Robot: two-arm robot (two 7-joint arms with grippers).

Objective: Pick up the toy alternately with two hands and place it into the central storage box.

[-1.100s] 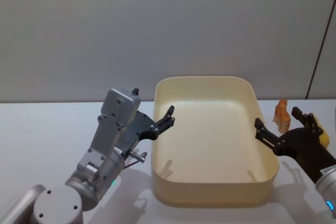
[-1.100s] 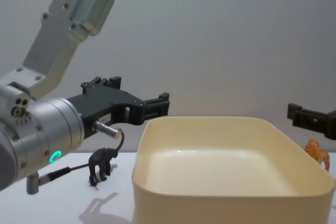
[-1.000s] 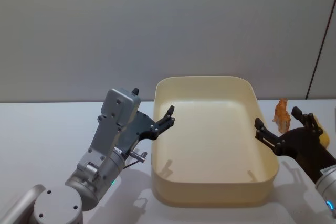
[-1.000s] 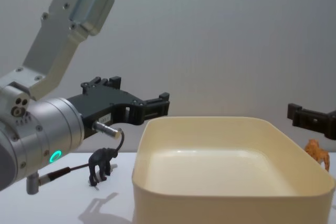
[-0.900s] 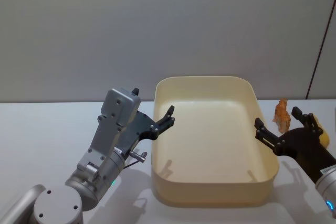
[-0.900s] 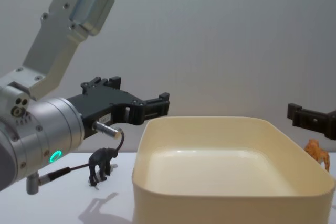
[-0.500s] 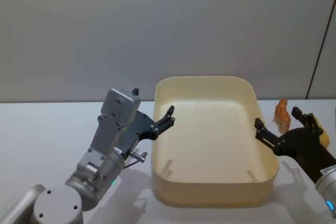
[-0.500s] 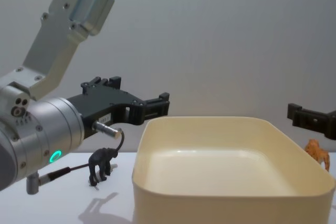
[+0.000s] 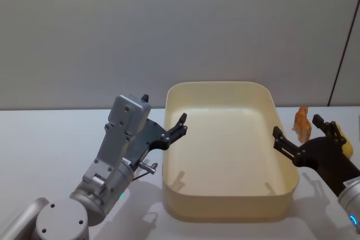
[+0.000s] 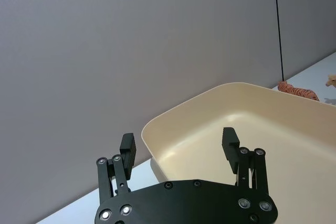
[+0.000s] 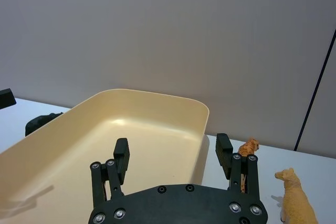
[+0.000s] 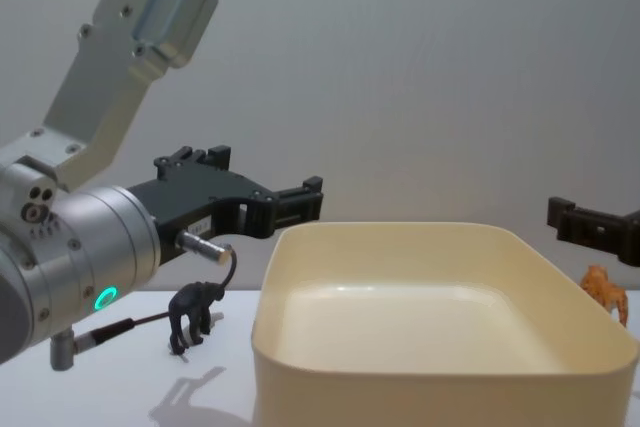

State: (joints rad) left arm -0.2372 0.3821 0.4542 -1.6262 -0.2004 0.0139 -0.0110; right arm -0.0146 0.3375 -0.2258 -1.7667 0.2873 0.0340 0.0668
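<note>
A cream-yellow storage box (image 9: 225, 209) sits in the middle of the white desk (image 9: 45, 139), between the two arms. The left end effector (image 10: 178, 140) hovers above the desk at the box's left side, level with or a little higher than the rim; its jaws are spread wide and hold nothing. From the head view one fingertip reaches over the box's left wall, near the far corner. The silver arm behind it shows a green ring light (image 12: 104, 298) in the chest view. A small black monkey toy (image 12: 192, 315) stands upright on the desk to the left of the box, close to its wall and lower than the left end effector, apart from it. The right end effector (image 11: 172, 146) hangs at the box's right side – jaws also wide open, nothing in them – with one jaw over the right rim and the other outside the box. An orange tiger toy (image 9: 302, 123) stands on the desk just beyond the right wall, near that outer jaw but not touching it. A tan animal toy (image 11: 295, 200) stands farther to the right on the desk, beside the right end effector's body.
</note>
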